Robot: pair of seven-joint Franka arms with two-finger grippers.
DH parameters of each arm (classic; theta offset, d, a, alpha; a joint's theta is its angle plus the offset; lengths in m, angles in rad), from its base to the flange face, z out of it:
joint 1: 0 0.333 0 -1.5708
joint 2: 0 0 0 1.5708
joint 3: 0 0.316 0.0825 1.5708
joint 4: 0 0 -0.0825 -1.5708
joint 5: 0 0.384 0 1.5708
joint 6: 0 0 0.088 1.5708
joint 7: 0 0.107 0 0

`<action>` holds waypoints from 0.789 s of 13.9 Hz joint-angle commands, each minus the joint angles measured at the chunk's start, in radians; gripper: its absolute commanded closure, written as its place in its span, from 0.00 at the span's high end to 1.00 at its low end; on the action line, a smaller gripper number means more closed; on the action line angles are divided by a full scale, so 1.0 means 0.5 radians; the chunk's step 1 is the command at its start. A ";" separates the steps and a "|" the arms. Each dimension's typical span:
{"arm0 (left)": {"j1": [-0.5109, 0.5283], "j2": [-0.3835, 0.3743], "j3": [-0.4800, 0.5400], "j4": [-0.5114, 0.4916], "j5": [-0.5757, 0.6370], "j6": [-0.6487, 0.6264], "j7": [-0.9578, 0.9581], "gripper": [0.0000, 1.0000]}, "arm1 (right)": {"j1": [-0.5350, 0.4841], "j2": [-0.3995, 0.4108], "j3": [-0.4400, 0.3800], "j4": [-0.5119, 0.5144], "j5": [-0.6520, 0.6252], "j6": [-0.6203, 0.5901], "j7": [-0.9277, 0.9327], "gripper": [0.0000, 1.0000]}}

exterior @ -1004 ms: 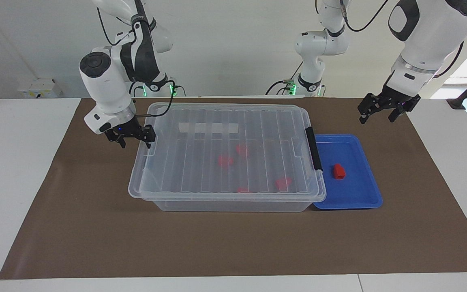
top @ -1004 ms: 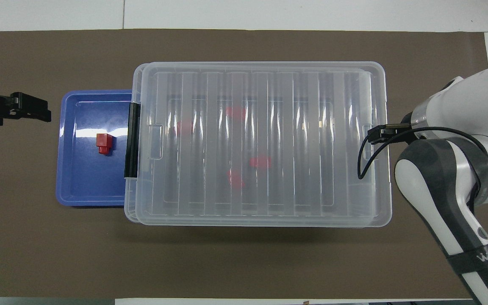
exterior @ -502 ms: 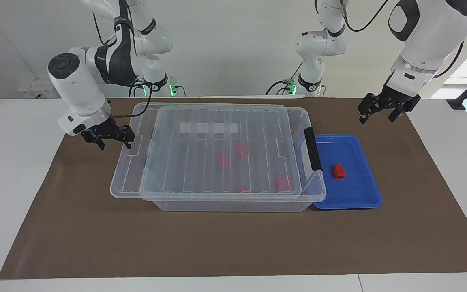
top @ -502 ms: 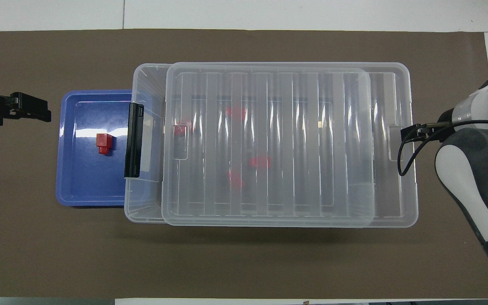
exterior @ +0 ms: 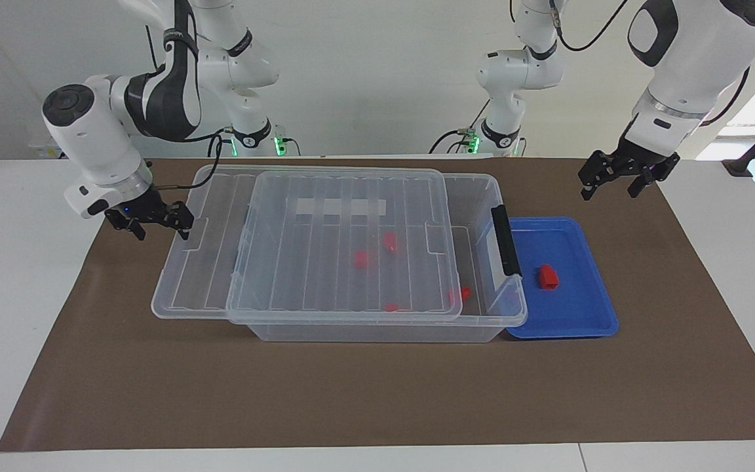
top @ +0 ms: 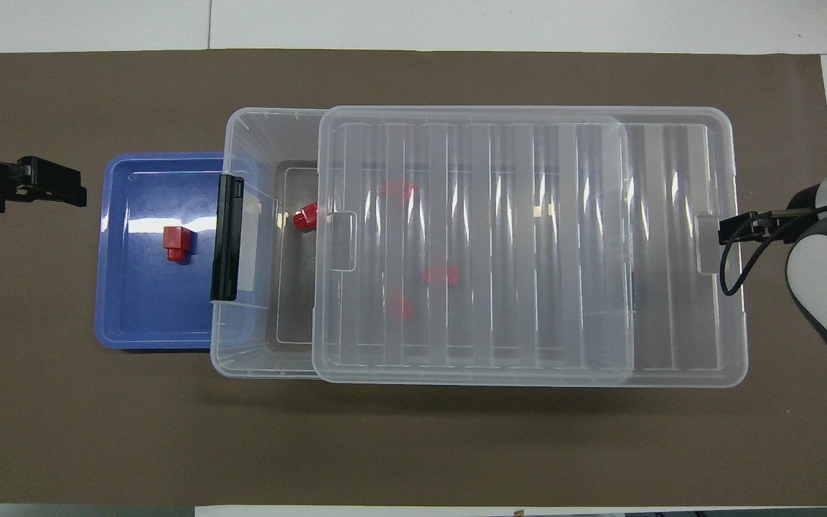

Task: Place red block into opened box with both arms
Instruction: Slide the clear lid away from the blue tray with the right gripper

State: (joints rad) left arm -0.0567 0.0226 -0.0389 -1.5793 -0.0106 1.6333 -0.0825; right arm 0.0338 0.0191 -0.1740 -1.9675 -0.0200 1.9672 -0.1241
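Since the earlier frame the lid [exterior: 345, 249] has slid further toward the right arm's end of the table, and the right gripper [exterior: 160, 231] has gone with it. The lid now overhangs the box [exterior: 482, 196], leaving an opening at the end with the black latch handle [exterior: 506, 239].

- Right gripper: jaws wide, one finger against the lid's end tab; no clamped grip is evident.
- Left gripper [exterior: 609, 193]: wide open, empty, waiting over the mat near the blue tray [exterior: 580, 314].
- The red block [exterior: 548, 277] lies in that tray; similar blocks [exterior: 388, 241] are already inside the box.

Step in hand: opening the box. Next, in my judgement, the left arm must descend on the tray block and carry it to the gap.

The white label strip [exterior: 340, 206] shows no legible writing.
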 commanded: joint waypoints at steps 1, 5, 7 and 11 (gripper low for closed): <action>0.012 -0.058 -0.005 -0.057 0.009 -0.015 -0.016 1.00 | -0.018 -0.041 -0.063 -0.044 -0.003 0.029 -0.141 0.98; 0.012 -0.058 -0.005 -0.057 0.009 0.001 -0.016 1.00 | -0.018 -0.041 -0.137 -0.047 -0.021 0.045 -0.252 0.98; 0.012 -0.061 -0.008 -0.060 0.009 -0.021 -0.019 1.00 | -0.021 -0.041 -0.140 -0.047 -0.021 0.042 -0.252 0.98; 0.015 -0.073 -0.005 -0.136 0.009 0.123 -0.013 1.00 | -0.018 -0.041 -0.174 -0.047 -0.021 0.035 -0.285 0.98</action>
State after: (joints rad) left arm -0.0567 0.0225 -0.0388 -1.5827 -0.0106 1.6398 -0.0826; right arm 0.0324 0.0187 -0.2491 -1.9674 -0.0213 1.9681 -0.2280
